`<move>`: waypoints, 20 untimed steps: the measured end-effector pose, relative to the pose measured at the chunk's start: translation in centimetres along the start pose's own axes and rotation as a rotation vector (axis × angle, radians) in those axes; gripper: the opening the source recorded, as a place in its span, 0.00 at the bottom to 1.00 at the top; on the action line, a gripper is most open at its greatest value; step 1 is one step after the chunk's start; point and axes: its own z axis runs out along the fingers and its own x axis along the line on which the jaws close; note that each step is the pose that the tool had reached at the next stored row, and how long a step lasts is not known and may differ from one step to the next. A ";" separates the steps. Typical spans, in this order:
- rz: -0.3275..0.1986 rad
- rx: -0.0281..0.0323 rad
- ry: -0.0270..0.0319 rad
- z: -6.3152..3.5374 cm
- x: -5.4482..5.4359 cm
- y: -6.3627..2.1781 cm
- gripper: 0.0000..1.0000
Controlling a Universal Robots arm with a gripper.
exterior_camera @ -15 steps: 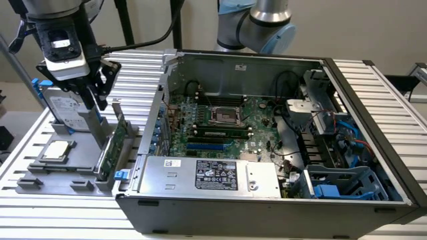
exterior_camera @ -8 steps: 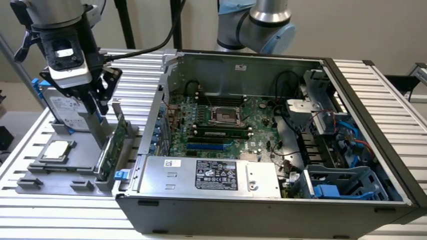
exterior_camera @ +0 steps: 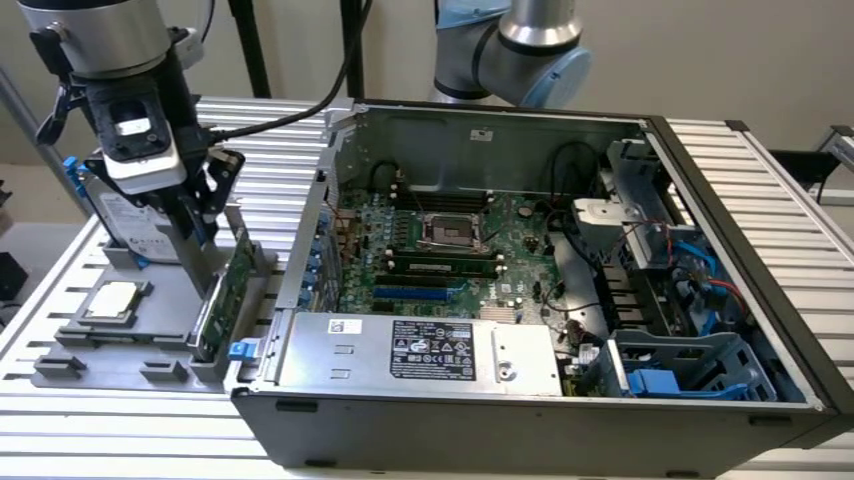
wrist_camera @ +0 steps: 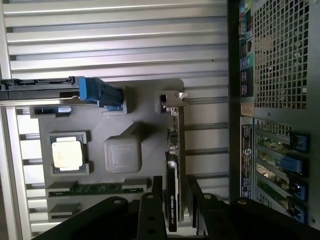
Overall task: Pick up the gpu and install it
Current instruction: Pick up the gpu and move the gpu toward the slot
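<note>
Jaws stand parted and released, with one black finger (wrist_camera: 152, 210) on each side of the gpu (wrist_camera: 172, 155). A strip of grey shows between card and finger on one side, and nothing is clamped. Gpu position: upright on its long edge in a slot of the grey fixture tray (exterior_camera: 80, 352), green board face visible in the exterior view, silver end bracket at the end away from the fingers. Arm wrist hangs over the tray at the exterior view's left. Tray contents near the card: a square silver CPU chip (exterior_camera: 114, 298) in its recess, and a hard drive (exterior_camera: 127, 225) with blue rails, partly hidden behind the wrist. Tray rests on the ribbed metal surface (exterior_camera: 120, 440), just beside the computer case (exterior_camera: 534, 405). Case lies open side up, with the motherboard (exterior_camera: 454, 240) exposed and the power supply (exterior_camera: 414, 348) along the near wall
</note>
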 end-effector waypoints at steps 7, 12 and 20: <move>0.000 0.0001 0.0002 1.28 0.0 -0.56 0.33; 0.000 -0.0002 -0.0001 2.23 0.0 -1.20 0.41; 0.000 -0.0003 0.0001 3.68 -0.1 -1.40 0.41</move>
